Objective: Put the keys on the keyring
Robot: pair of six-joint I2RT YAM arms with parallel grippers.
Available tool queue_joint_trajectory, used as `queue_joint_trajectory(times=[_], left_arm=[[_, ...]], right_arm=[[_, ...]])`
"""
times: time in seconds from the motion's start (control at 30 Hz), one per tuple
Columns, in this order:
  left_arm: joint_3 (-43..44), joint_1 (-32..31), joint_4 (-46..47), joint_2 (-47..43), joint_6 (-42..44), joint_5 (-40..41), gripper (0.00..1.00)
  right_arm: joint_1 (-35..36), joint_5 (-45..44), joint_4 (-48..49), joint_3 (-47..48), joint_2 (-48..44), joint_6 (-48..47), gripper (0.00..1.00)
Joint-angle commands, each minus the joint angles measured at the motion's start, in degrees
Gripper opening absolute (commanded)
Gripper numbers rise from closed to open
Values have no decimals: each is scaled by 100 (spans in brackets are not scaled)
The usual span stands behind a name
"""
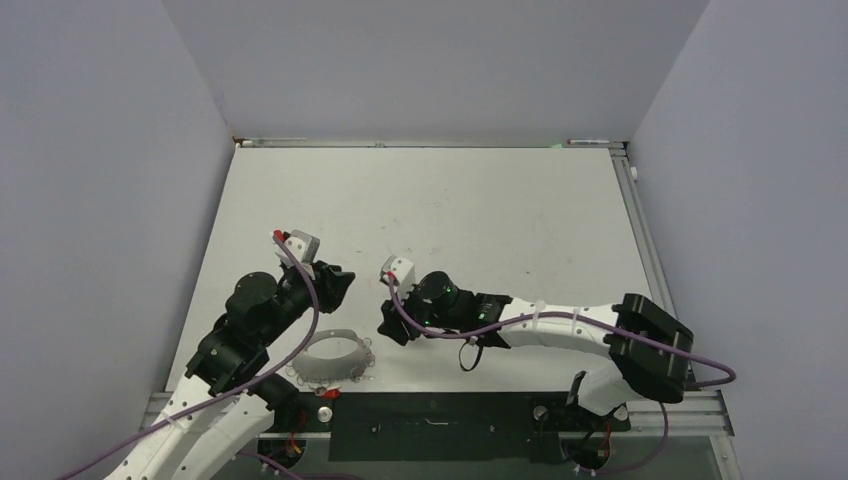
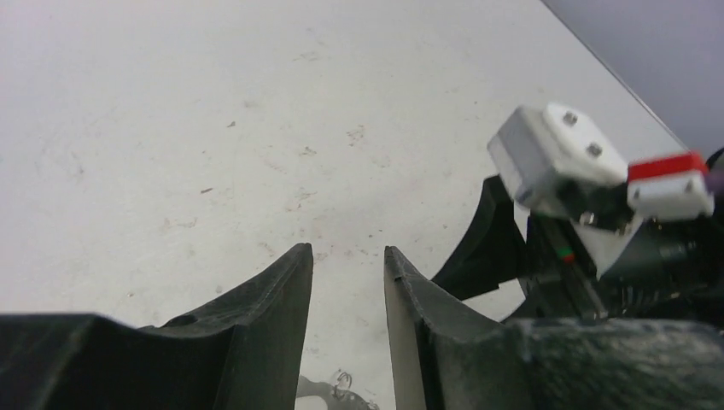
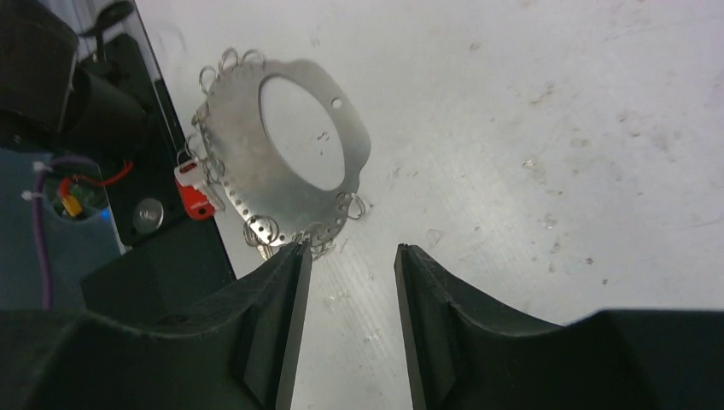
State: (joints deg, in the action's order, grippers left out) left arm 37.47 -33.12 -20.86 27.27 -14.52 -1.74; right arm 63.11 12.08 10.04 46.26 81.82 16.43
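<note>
The right gripper (image 3: 350, 249) has its jaws apart and empty; the keyring (image 3: 235, 145) lies flat on the table (image 3: 555, 128) just ahead of its tips, with the red-tagged key (image 3: 195, 188) at the ring's farther edge. The left gripper (image 2: 346, 252), also apart and empty, hangs near the ring

There are two arms, the left arm (image 1: 245, 330) and the right arm (image 1: 550, 328). Each carries one pincer, so two in all: the left pincer (image 2: 346, 252) and the right pincer (image 3: 350, 248), each with two fingers (image 3: 277, 325). There is one desk (image 1: 450, 210) and one keyring (image 3: 243, 175). Its small wire rings (image 3: 354, 205) overlap too much to count. One key (image 3: 195, 192) shows, red-tagged.
</note>
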Motion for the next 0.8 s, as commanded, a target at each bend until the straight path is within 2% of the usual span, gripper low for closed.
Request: queue_joint_trajectory(times=[0.0, 0.2, 0.3, 0.77], left_arm=[[278, 81, -211, 58, 24, 466, 35], [189, 113, -124, -127, 38, 373, 38], [190, 121, -123, -126, 54, 334, 38], [179, 201, -124, -220, 99, 174, 39]], right_arm=[[149, 417, -118, 403, 523, -557, 42], [-177, 1773, -213, 763, 1357, -1457, 40], [-296, 2184, -238, 969, 1656, -1800, 39], [-617, 3549, -162, 1619, 2967, -2189, 34]])
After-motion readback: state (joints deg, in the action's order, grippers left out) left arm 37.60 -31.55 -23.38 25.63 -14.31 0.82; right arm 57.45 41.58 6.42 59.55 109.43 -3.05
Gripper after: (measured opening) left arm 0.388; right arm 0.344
